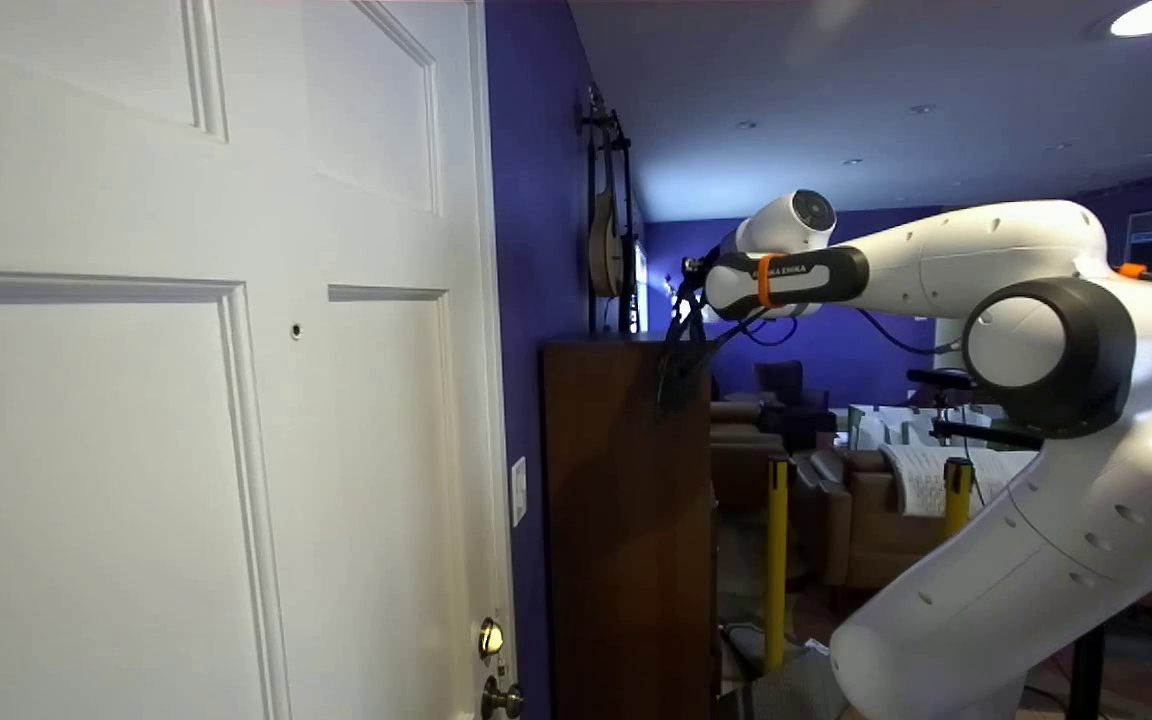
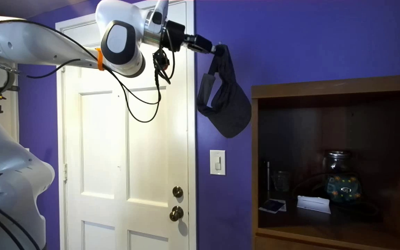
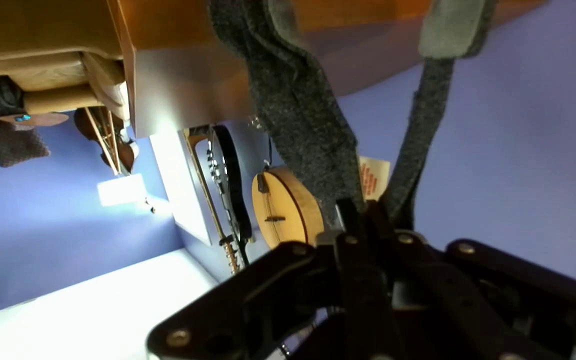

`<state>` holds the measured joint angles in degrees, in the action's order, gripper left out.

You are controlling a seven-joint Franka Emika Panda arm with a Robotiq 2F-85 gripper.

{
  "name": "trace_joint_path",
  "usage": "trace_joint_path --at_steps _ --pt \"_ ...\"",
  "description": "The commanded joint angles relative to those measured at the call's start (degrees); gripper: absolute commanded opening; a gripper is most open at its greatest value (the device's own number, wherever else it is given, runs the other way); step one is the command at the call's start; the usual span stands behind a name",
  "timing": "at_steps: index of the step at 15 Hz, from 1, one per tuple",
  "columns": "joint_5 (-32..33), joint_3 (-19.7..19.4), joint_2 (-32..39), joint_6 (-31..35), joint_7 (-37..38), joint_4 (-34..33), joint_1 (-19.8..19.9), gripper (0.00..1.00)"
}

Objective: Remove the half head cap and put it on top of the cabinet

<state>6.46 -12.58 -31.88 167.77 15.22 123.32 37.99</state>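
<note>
The half head cap is dark grey cloth with a strap loop and a rounded brim. It hangs from my gripper, whose fingertips are closed on its upper band. In the wrist view, my gripper has its fingers close together, with the cap's dark cloth running out from the tips. A small tip shows just above the pinched cloth; I cannot tell whether it is a wall hook. The cabinet is brown wood, right of and lower than my gripper. Its side stands behind the cap in an exterior view.
A white panelled door and a light switch are beside the cap. The cabinet's open shelf holds a jar and a small bag. Stringed instruments hang on the purple wall past the cabinet. Yellow posts stand behind.
</note>
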Motion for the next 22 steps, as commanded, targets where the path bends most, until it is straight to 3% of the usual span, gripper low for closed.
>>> trace_joint_path --at_steps 1,5,6,9,13,14,18,22 --pt "-3.0 -0.3 8.4 5.4 2.7 -8.7 2.8 0.01" --pt "-1.9 1.5 16.3 8.7 9.8 -15.6 9.4 0.01" --pt "-2.1 -0.2 10.8 6.9 5.7 -10.0 5.7 0.06" --pt "-2.1 0.5 15.2 8.0 7.8 -13.3 8.2 0.06" --pt "-2.1 0.7 15.8 8.1 8.0 -14.3 8.3 0.06" --pt "-2.1 0.7 15.8 8.1 8.0 -14.4 8.3 0.01" --pt "1.6 6.9 19.8 -0.5 22.4 -20.7 18.0 0.01" --pt "5.4 11.2 21.8 -9.7 35.0 -26.3 21.9 0.01"
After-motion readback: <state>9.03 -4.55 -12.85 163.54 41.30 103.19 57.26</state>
